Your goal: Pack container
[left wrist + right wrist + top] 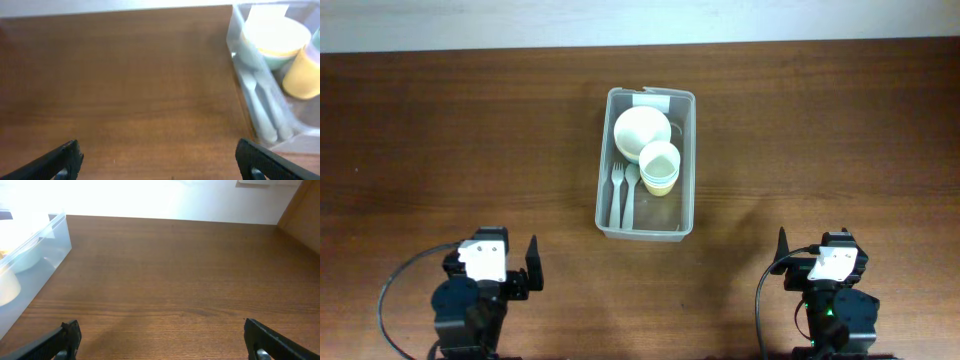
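Observation:
The clear plastic container (603, 200) sits at the table's middle with its white label at the far end. Inside it lie a pale bowl (641, 130), a stack of small cups (659, 167), the lower one yellow, and a pale fork and spoon. The container also shows in the left wrist view (235, 37) and the right wrist view (47, 245). My left gripper (157, 160) is open and empty over bare table, near the front left. My right gripper (162, 342) is open and empty at the front right.
The wooden table (470, 130) stretches around the container. A pale wall edge runs along the far side (640, 20). A wooden panel (305, 210) stands at the right in the right wrist view.

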Controlling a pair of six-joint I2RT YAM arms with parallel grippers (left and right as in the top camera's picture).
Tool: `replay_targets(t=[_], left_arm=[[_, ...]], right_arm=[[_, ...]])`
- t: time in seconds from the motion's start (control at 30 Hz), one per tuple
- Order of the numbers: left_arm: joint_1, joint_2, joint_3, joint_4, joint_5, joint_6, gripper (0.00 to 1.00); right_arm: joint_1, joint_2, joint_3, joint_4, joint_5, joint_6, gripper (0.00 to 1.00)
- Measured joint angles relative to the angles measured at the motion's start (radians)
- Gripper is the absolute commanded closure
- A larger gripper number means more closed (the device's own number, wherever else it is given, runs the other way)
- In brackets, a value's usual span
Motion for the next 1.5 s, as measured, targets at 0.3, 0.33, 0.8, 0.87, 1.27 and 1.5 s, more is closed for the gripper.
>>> replay_targets(t=[0.3, 0.33, 0.8, 0.87, 1.27, 1.5], left_arm=[[0.000, -0.103, -0.125, 0.028, 0.000, 0.000, 0.00], [-0.002, -0.114, -0.134, 0.030, 0.000, 0.000, 0.00], [-0.071, -0.270, -0.231, 0.112, 0.000, 0.000, 0.00], [-0.071, -0.282, -0.231, 0.113, 0.000, 0.000, 0.00], [-0.071, -0.288, -0.232, 0.113, 0.000, 0.000, 0.00], [-0.071, -0.288, -0.232, 0.113, 0.000, 0.000, 0.00]], right_arm=[[0.000, 0.000, 0.000, 0.000, -0.002, 0.000, 0.01], [0.000, 0.000, 0.000, 0.000, -0.002, 0.000, 0.01], [0.000, 0.000, 0.000, 0.000, -0.002, 0.000, 0.01], [0.000, 0.000, 0.000, 0.000, -0.002, 0.000, 0.01], [0.000, 0.000, 0.000, 0.000, -0.002, 0.000, 0.01], [0.000, 0.000, 0.000, 0.000, -0.002, 0.000, 0.01]])
